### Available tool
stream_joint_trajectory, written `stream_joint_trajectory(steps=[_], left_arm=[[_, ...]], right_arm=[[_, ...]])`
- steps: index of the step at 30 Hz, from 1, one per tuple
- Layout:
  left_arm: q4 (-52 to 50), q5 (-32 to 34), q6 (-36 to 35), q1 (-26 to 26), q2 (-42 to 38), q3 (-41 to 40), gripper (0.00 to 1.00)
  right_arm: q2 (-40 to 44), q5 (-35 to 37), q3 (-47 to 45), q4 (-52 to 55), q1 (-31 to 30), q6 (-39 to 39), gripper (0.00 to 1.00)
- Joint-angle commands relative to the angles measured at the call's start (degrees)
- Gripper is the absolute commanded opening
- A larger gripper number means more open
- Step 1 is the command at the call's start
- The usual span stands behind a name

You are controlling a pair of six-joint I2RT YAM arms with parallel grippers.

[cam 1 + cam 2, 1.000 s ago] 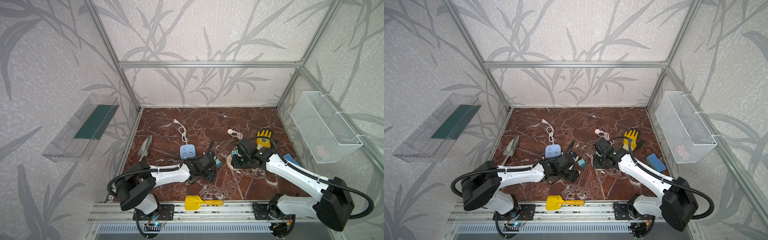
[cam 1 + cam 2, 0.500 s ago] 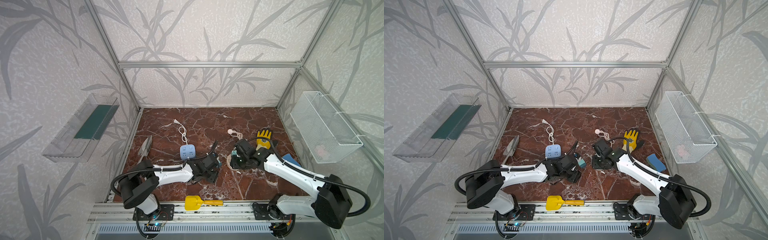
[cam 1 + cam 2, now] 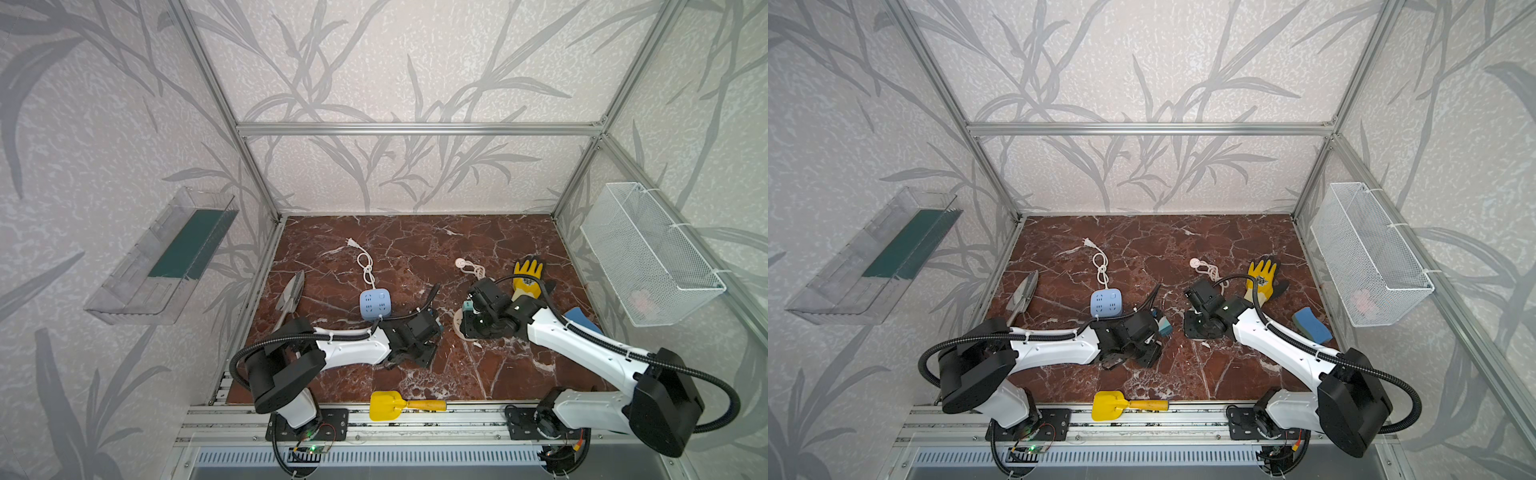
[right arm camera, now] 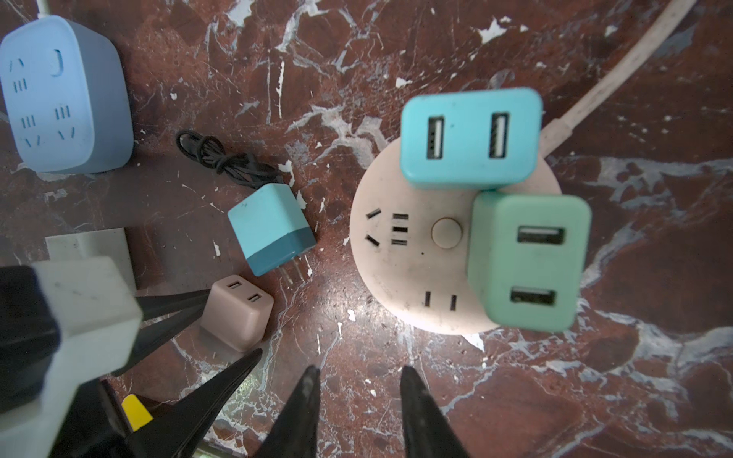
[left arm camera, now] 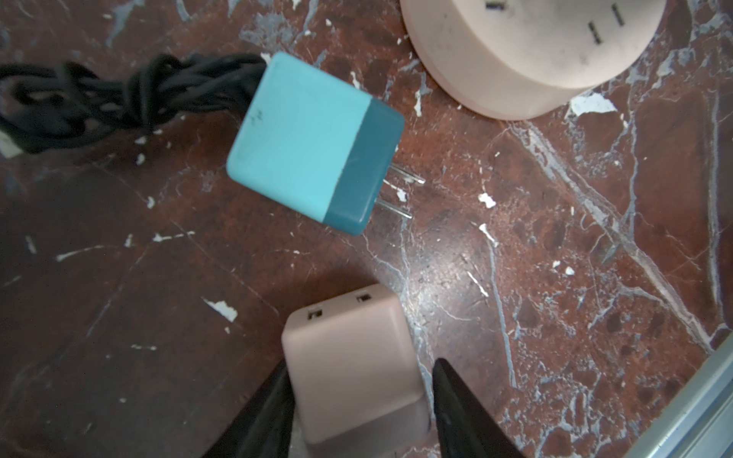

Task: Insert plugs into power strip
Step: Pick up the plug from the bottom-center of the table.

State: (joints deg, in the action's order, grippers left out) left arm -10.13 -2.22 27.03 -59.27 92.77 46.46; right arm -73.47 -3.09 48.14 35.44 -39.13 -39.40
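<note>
**Pink cube** [image 4: 238,313]: lies on the marble table [image 4: 595,396] with its port face to the side, near the round strip. Not plugged in.
**Left gripper** [image 5: 359,363]: jaws astride the pink cube at narrow spread. One finger [image 5: 273,396] touches its side and the other stands just apart, so the cube is not yet clamped.
**Loose teal cube** [image 5: 305,138]: lies on its side with its prongs bare, between the pink cube and a knotted black cable [image 5: 99,99].
**Round strip** [image 4: 404,269]: pale pink. A second teal cube [image 4: 470,137] and a green cube [image 4: 527,261] are seated in it, and some sockets are free.
**Right gripper** [image 4: 359,376]: jaws part-open and holding nothing, over bare marble near the round strip.
**White block** [image 4: 89,248]: flat on the table, partly hidden by the left gripper.
**Blue strip** [image 3: 375,304]: lies apart, with no plugs in it.
**Also on the table:** shovel [image 3: 395,405], glove [image 3: 527,274], sponge [image 3: 1310,324].
</note>
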Motion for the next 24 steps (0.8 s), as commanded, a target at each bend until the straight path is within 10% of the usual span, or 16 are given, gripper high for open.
stream_joint_trajectory(steps=[1, 20, 22, 24], left_arm=[[-1.0, 0.8, -0.2, -0.3, 0.9, 1.7, 0.55], [-0.6, 0.3, -0.4, -0.4, 1.1, 1.5, 0.44], [-0.8, 0.9, -0.6, -0.4, 0.6, 1.5, 0.32], [-1.0, 2.0, -0.7, -0.4, 0.0, 1.4, 0.00]], right_arm=[[-0.3, -0.1, -0.8, -0.6, -0.3, -0.5, 0.35], [-1.9, -1.7, -0.1, -1.9, -0.4, -0.5, 0.34], [-1.8, -2.3, -0.1, -2.0, -0.3, -0.5, 0.33], [-1.5, -3.2, -0.3, -2.6, -0.4, -0.6, 0.33]])
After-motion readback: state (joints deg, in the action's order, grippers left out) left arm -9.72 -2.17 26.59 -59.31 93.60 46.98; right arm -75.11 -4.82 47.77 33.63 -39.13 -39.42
